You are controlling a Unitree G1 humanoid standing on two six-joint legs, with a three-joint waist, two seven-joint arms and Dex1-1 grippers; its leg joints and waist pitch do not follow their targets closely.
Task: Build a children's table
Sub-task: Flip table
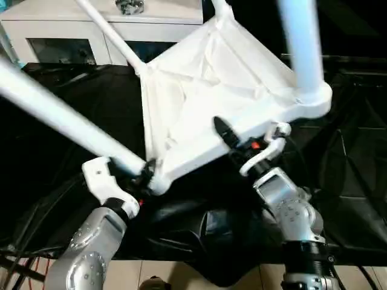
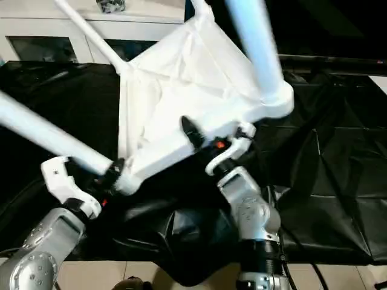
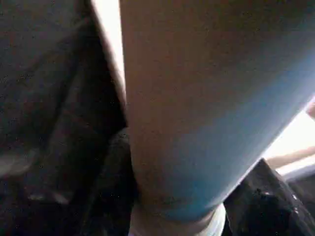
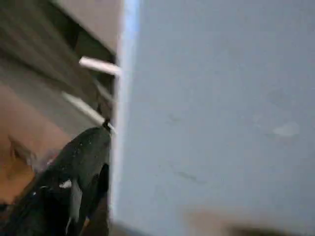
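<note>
We see one white tabletop [image 1: 205, 90] held up in front of us, tilted, its ribbed underside facing us, above a black cloth [image 1: 54, 145] that covers the counter. Four white legs rise from its corner sockets: one long leg [image 1: 54, 112] runs out to the left from the near-left corner, one [image 1: 302, 45] stands up from the near-right corner, one thin one [image 1: 109, 30] reaches away from the far-left corner, and of the fourth [image 1: 221, 7] just a stub shows at the far corner by the top edge. Two tools are at work. The left tool [image 1: 142, 175] sits at the base of the long left leg, its black fingers closed around it by the socket; the left wrist view looks straight along that leg [image 3: 197, 108]. The right tool [image 1: 242, 142] meets the tabletop's near edge, one black finger [image 1: 225, 130] lying on the underside; its jaws look wide apart, though we cannot be sure whether they pinch the rim. Behind stands one white cabinet [image 1: 72, 27] with glass doors.
</note>
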